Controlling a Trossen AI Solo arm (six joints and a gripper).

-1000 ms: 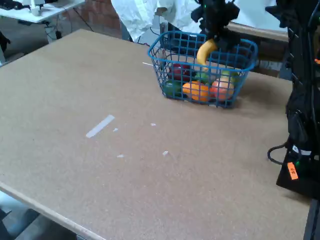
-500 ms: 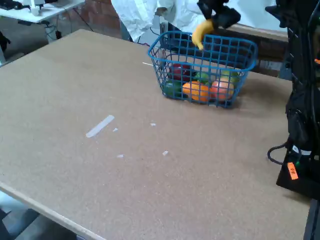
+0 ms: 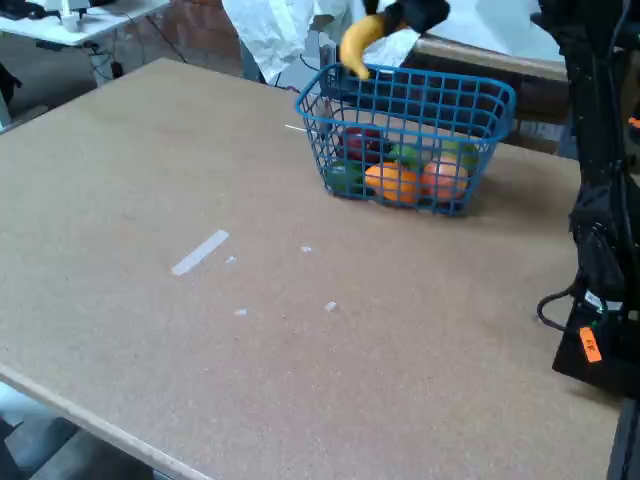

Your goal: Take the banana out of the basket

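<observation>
Jaws of the gripper (image 3: 400, 16) are clamped on the banana (image 3: 358, 41), held up above the blue basket (image 3: 405, 135) rim. No readable labels anywhere.

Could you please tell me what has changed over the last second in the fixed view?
The gripper, shut on the banana, has lifted it from inside the basket to above the rim and carried it toward the left of the picture, near the basket's back left corner. The basket, the other fruit in it and the tape strip on the table have stayed put.
</observation>
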